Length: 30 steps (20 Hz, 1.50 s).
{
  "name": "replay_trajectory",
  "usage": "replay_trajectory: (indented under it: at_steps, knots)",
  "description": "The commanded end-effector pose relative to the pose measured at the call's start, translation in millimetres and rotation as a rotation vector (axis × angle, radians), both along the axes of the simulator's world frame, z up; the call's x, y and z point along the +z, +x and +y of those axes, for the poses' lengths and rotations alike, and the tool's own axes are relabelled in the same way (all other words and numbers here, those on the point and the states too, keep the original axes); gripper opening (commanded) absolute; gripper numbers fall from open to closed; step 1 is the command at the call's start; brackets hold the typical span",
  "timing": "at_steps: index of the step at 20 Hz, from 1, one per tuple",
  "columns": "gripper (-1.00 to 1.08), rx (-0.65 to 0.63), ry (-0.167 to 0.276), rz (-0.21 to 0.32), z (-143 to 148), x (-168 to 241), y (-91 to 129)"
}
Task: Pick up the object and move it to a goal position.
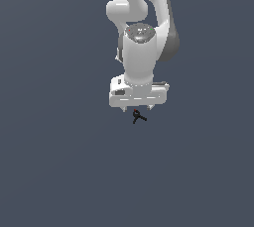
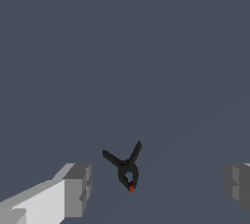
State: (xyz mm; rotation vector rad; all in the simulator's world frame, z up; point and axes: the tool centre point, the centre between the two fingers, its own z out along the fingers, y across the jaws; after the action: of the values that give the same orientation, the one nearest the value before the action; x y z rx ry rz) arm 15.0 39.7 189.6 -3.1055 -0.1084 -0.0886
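Observation:
The object (image 1: 137, 116) is a tiny black thing with thin splayed prongs and a small red spot. In the exterior view it lies just under the white hand of the arm. My gripper (image 1: 137, 108) hangs over it, pointing down. In the wrist view the object (image 2: 126, 168) lies between the two fingers, closer to one grey fingertip (image 2: 78, 189) than to the other (image 2: 238, 185). Neither finger touches it. The gripper (image 2: 158, 189) is open wide.
The surface all round is a plain dark grey-blue floor (image 1: 59, 171) with nothing else on it in view. No goal marker shows in either view. The white arm (image 1: 144, 28) rises behind the gripper in the exterior view.

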Motion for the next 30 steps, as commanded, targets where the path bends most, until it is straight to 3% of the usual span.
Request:
replay_trajectory:
  at_steps: [1,10,16,23,30]
  knots:
    - [1.00,0.000,0.000,0.000,0.0,0.0,0.0]
    - [1.00,-0.087,0.004,0.012,-32.9,-8.5,-2.7]
    - [1.00,-0.073,0.001,0.013,-30.2,-12.9,-4.5]
    - [1.00,0.009,-0.015,0.023,-18.8,-44.4,-19.7]
    - [1.00,0.155,-0.035,0.040,1.9,-94.6,-50.8]
